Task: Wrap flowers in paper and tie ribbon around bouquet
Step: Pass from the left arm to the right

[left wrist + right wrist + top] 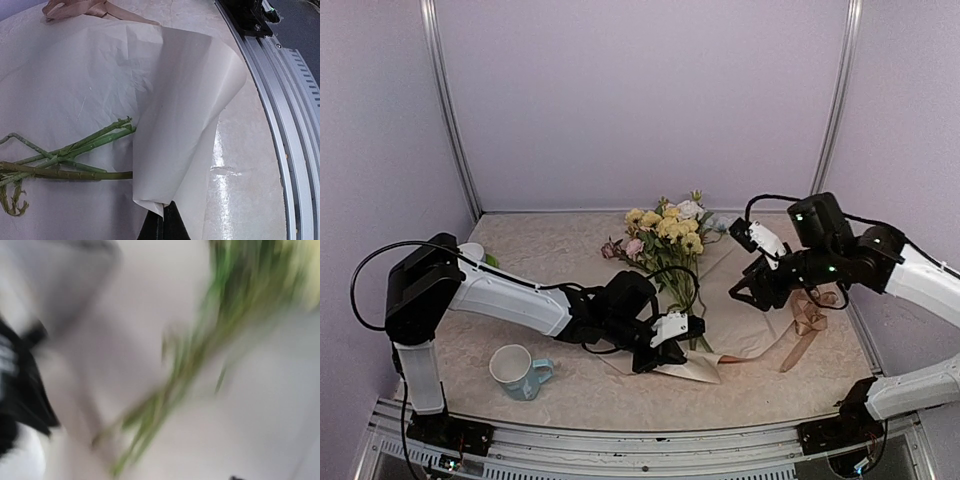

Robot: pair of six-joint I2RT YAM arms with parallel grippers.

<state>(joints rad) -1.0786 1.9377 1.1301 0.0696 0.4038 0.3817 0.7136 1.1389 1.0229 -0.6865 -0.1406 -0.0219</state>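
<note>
The flowers (667, 232) lie on the paper (745, 330), blooms toward the back, green stems (75, 155) toward the front. My left gripper (665, 343) is shut on the paper's near corner (167, 212) and holds it lifted, so the sheet curls up beside the stem ends. My right gripper (745, 295) hovers over the paper's right part, right of the stems, jaws apart with nothing between them. Its wrist view is heavily blurred and shows green stems (175, 405) on pale paper. The tan ribbon (809, 320) lies in loops on the table at the right.
A pale blue mug (520, 372) stands near the front left of the table. The table's metal front rail (280, 125) runs close to the lifted paper corner. Side posts and walls close in the back.
</note>
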